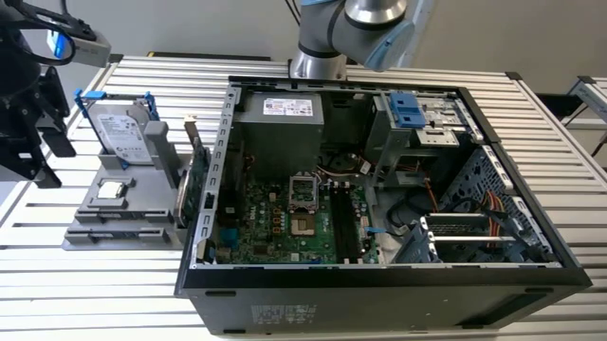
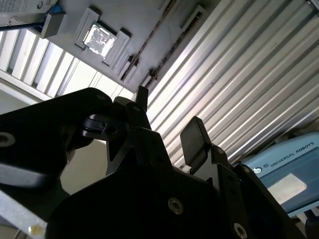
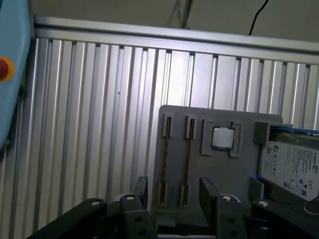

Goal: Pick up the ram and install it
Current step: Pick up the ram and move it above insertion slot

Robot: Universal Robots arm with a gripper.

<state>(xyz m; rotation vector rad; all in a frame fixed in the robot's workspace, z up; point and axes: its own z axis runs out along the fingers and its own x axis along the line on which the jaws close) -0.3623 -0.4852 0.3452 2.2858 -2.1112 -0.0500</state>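
First wrist view has the fingers (image 3: 209, 191) standing apart with nothing between them, the gripper (image 3: 174, 195) hanging close to a gray holder (image 3: 219, 172). A ram (image 3: 187, 159) stick sits on edge in each of the holder's two slots, next to a chip (image 3: 223, 138) and a hard drive (image 3: 291, 167). Exterior view places the gripper at its left, by the holder on the ribbed surface (image 1: 95, 284), apart from the open case (image 1: 379, 298).

A worktop of ribbed silver aluminium slats (image 1: 95, 298) spans the scene. Behind it rises a plain matte grey wall (image 1: 190, 25) (a thin black cable (image 3: 258, 17) hangs against it). Soft light leaves a pale streak of glare (image 3: 174, 74) on the slats. A second slatted metal table (image 1: 593, 99) stands at the exterior view's right edge.
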